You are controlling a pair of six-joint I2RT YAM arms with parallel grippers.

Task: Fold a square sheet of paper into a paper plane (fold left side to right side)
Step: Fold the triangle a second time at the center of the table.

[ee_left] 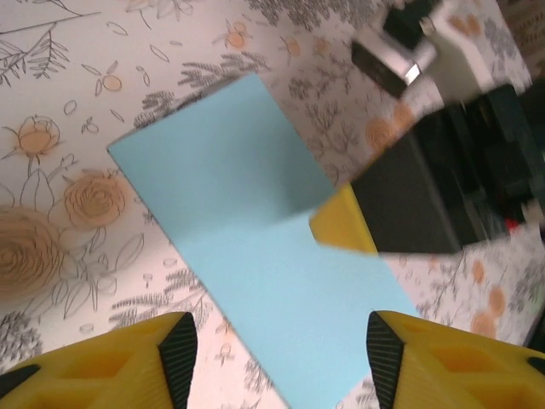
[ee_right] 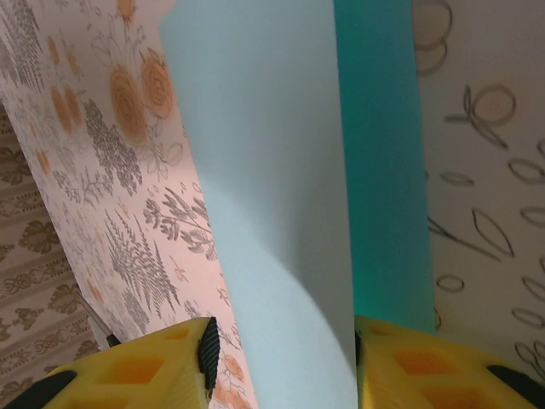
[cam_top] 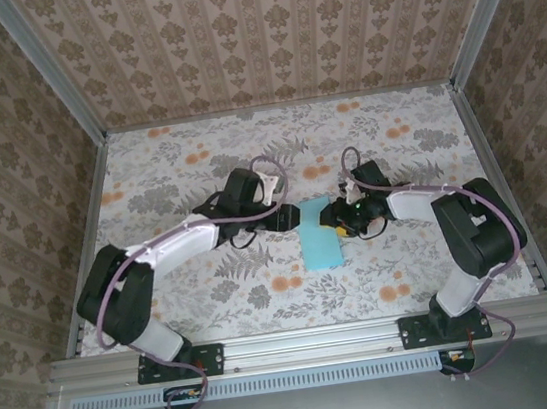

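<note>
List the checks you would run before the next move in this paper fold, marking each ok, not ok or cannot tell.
1. Paper on the table, between both arms: ok.
2. Left claw open over the paper: ok.
3. Right claw gripping the flap: cannot tell; the flap runs through its gap.
4. Flap lying flat: not ok, it curves up.
5. Flap edge matching the lower layer: not ok, a darker strip shows beside it.
</note>
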